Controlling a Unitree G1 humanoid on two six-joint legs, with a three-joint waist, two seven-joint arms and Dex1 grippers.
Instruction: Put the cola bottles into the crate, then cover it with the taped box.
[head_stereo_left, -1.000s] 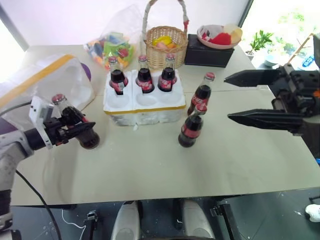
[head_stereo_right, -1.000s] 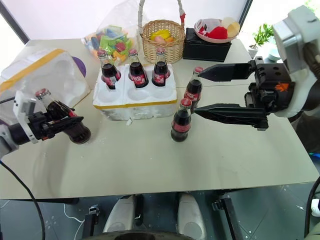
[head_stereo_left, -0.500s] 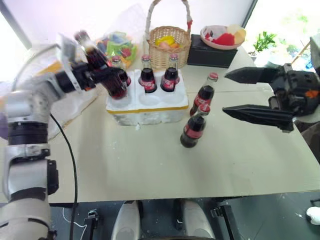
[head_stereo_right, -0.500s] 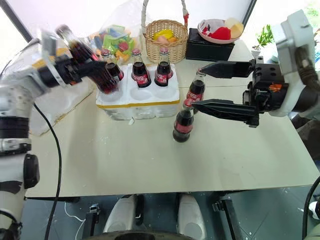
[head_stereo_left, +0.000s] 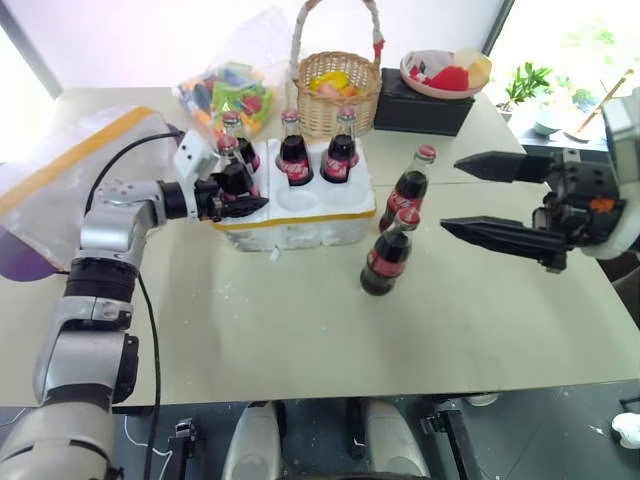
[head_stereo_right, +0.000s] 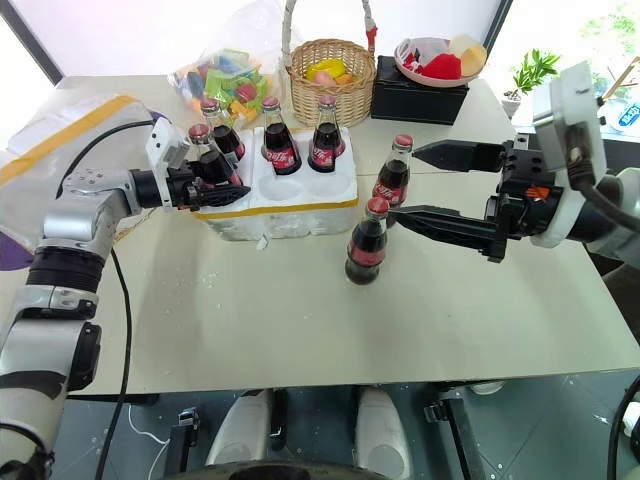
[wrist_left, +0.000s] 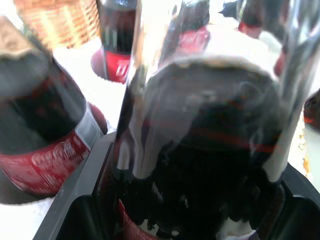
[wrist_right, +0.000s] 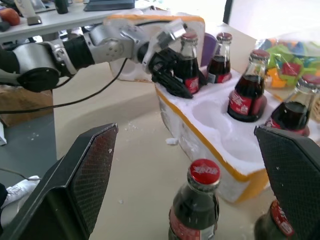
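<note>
The crate (head_stereo_left: 300, 228) stands at the table's middle back, with three cola bottles (head_stereo_left: 291, 152) in its far row of wells. My left gripper (head_stereo_left: 250, 195) is shut on a fourth cola bottle (head_stereo_left: 228, 165), which stands upright in the near left well. Two more cola bottles stand on the table right of the crate, one further back (head_stereo_left: 408, 190) and one nearer (head_stereo_left: 385, 255). My right gripper (head_stereo_left: 452, 194) hangs open just right of those two, holding nothing. The taped box (head_stereo_left: 70, 165) lies at the far left, behind my left arm.
Behind the crate stand a wicker basket (head_stereo_left: 335, 85) and a bag of coloured blocks (head_stereo_left: 225, 90). A black box (head_stereo_left: 420, 108) with a bowl (head_stereo_left: 440, 70) on it sits at the back right. The two other near wells of the crate are bare.
My left arm carried its bottle from the table's left side up, to the right and down into the crate's near left well. My right gripper sank slightly, still open.
</note>
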